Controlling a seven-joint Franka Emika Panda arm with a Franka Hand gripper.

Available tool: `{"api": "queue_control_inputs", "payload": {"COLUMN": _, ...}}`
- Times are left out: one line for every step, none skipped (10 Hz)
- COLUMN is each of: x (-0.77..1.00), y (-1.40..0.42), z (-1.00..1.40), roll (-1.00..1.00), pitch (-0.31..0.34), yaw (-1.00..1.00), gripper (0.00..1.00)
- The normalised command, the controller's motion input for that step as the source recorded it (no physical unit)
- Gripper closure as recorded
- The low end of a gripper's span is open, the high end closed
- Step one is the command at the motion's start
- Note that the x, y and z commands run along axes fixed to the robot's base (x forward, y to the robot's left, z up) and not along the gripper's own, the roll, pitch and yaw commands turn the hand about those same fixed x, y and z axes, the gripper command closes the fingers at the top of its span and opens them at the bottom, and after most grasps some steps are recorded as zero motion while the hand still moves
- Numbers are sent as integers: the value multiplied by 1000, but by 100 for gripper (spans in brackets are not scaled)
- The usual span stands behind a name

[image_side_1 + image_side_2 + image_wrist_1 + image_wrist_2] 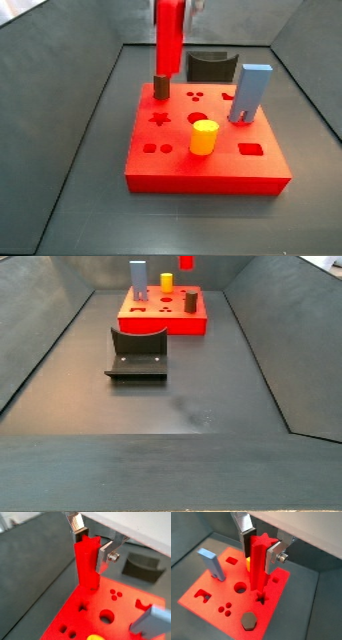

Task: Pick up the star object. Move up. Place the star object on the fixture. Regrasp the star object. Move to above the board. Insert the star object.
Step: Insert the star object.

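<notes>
My gripper is shut on the star object, a long red peg held upright by its upper end between the two silver fingers. It hangs in the air above the board, a red slab with dark holes. In a wrist view the peg's lower end lies close to the star hole. In a side view the star object hangs over the board's far left part, above the star hole. The fixture stands behind the board and is bare.
A blue block, a yellow cylinder and a short dark brown cylinder stand upright in the board. The brown cylinder is just below the peg's lower end in a side view. Sloped grey walls ring the floor.
</notes>
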Motion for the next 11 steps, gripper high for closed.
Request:
{"api": "queue_control_inputs", "payload": {"x": 109, "y": -34, "z": -1000, "roll": 0, "pitch": 0, "yaw": -691, "gripper": 100}}
{"api": "queue_control_inputs", "payload": {"x": 66, "y": 0, "z": -251, "roll": -54, "pitch": 0, "yaw": -274, "gripper": 100}}
{"api": "queue_control_inputs", "payload": {"x": 11, "y": -26, "z": -46, "roll": 0, "pitch": 0, "yaw": 0, "gripper": 100}}
{"api": "queue_control_inputs", "payload": {"x": -154, "y": -51, "z": -883, "roll": -63, "pitch": -147, "yaw": -169, "gripper": 100}}
{"api": "queue_control_inputs", "payload": {"x": -203, "y": -66, "z": -1000, "roll": 0, "pitch": -87, "yaw": -271, "gripper": 100}}
{"api": "queue_control_inputs", "payload": {"x": -263, "y": -86, "z": -1000, "roll": -3, "pitch": -84, "yaw": -354, "gripper": 100}}
{"api": "queue_control_inputs", "payload": {"x": -49, "y": -66, "z": -160, "roll": 41, "pitch": 107, "yaw": -309, "gripper": 100}}
{"api": "queue_control_inputs", "payload": {"x": -120, "y": -86, "z": -334, "roll": 9, "pitch": 0, "yaw": -166, "gripper": 100}}
{"api": "queue_control_inputs", "payload": {"x": -54, "y": -86, "z": -583, "roll": 0, "pitch": 0, "yaw": -223, "gripper": 100}}
{"api": "queue_control_inputs", "payload": {"x": 31, "y": -111, "z": -706, "roll": 0, "pitch": 0, "yaw": -274, "gripper": 100}}
{"api": "queue_control_inputs", "payload": {"x": 234, "y": -71, "z": -723, "roll": 0, "pitch": 0, "yaw": -300, "gripper": 100}}
